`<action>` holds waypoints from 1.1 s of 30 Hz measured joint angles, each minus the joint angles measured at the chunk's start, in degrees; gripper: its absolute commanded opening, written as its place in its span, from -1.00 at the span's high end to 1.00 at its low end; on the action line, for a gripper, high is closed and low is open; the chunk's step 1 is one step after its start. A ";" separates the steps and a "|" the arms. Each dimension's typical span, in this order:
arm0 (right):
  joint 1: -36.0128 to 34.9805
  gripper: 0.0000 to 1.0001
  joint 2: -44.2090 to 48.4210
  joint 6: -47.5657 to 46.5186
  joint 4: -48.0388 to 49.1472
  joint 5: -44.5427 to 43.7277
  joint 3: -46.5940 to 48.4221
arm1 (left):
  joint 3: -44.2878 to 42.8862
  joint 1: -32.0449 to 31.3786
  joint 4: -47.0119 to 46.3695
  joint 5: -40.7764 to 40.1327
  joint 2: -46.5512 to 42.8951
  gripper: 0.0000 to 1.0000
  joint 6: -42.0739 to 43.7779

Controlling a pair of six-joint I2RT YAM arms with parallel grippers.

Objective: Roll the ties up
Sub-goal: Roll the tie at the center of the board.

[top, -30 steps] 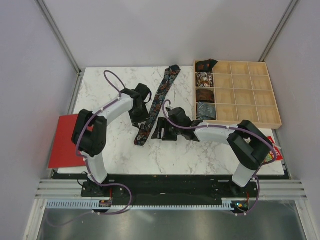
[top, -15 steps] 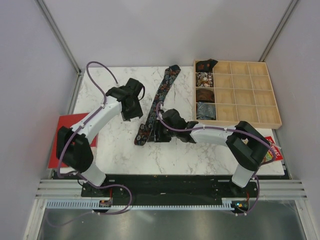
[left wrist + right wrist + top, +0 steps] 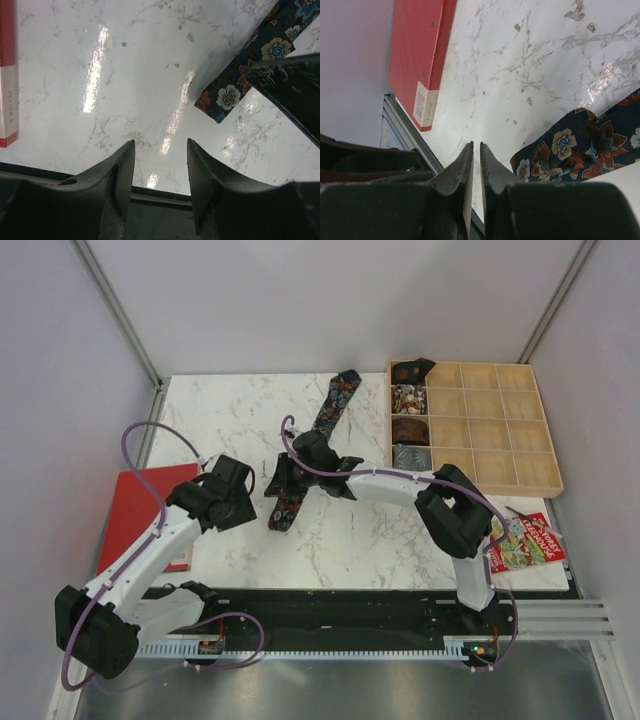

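A long black floral tie [image 3: 322,430] lies flat and slanting on the marble table, its narrow end [image 3: 225,97] toward the near edge. My right gripper [image 3: 277,482] hovers just left of that narrow end [image 3: 570,150]. In the right wrist view its jaws [image 3: 476,145] are shut over bare marble with nothing between them. My left gripper [image 3: 237,502] hangs further left and nearer, apart from the tie. It is open and empty [image 3: 160,145] above the table's near edge.
A wooden compartment tray [image 3: 476,491] stands at the back right, with several rolled ties [image 3: 408,398] in its left column. A flat red booklet [image 3: 135,520] lies at the left edge. A colourful booklet [image 3: 525,543] lies at the near right.
The left arm has drawn back toward the near left, away from the tie. The right gripper has moved left across the tie's narrow end, and its jaws have closed.
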State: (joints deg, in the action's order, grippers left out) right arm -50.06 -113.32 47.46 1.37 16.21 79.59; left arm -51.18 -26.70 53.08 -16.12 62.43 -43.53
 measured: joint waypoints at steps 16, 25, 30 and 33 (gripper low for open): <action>5.27 0.74 -9.03 -0.46 -2.10 2.51 2.29 | 8.63 0.00 -8.87 6.91 -4.85 -0.01 -3.28; 6.12 0.78 -9.07 -0.70 -0.31 3.54 -1.99 | 9.92 0.00 -16.06 9.73 -0.24 0.02 -6.01; 6.82 0.85 -8.98 -0.31 3.43 5.09 -4.15 | 12.22 -0.04 -19.12 10.75 1.62 0.03 -8.46; 7.21 0.88 -8.98 0.15 5.55 6.14 -5.35 | 13.20 -0.07 -20.81 11.28 2.82 0.05 -9.88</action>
State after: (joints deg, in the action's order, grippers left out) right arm -42.85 -122.30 47.62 6.92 22.35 74.24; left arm -37.98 -26.76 32.27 -4.84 65.25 -53.41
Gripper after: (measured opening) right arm 0.076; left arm 0.490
